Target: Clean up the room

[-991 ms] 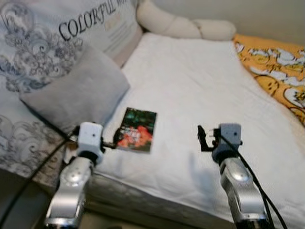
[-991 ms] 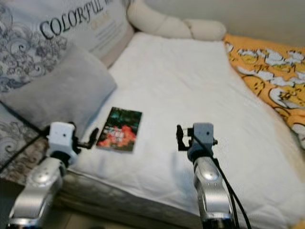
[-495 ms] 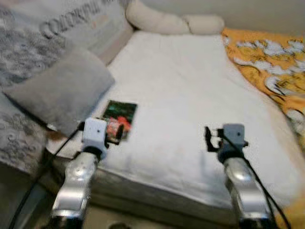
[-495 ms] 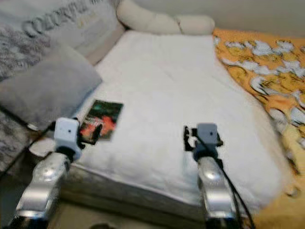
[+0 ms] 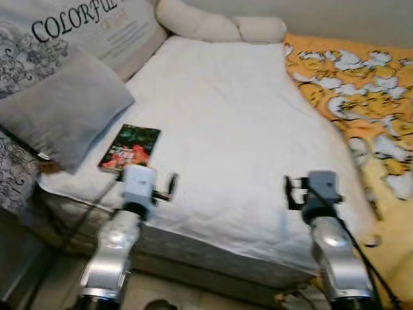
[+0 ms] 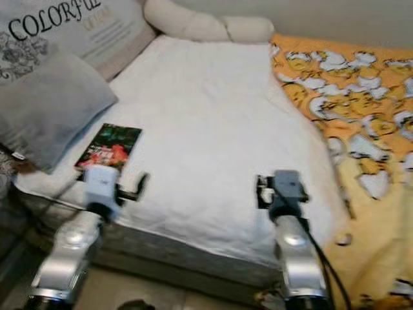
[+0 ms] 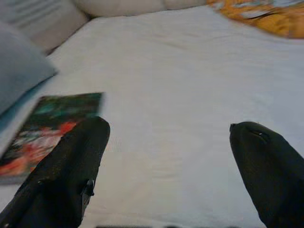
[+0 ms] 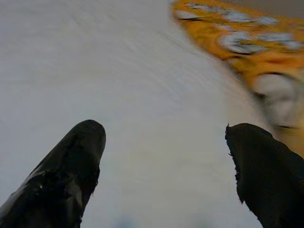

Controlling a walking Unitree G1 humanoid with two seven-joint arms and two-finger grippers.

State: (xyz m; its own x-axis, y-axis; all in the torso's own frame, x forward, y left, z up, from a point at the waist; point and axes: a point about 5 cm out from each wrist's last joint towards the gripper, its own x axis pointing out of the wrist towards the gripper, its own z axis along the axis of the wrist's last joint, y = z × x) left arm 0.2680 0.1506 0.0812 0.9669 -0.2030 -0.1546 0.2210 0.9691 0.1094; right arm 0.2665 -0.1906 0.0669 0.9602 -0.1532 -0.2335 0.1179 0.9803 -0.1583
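Looking down from the head, a book (image 5: 130,148) lies near the bed's (image 5: 226,116) left front corner, beside a grey pillow (image 5: 61,110), with both grippers above the front edge. The left wrist view shows the left gripper (image 7: 166,156) spread wide, the book beside one finger. The right wrist view shows the right gripper (image 8: 164,161) spread over white sheet near an orange blanket (image 8: 237,42).
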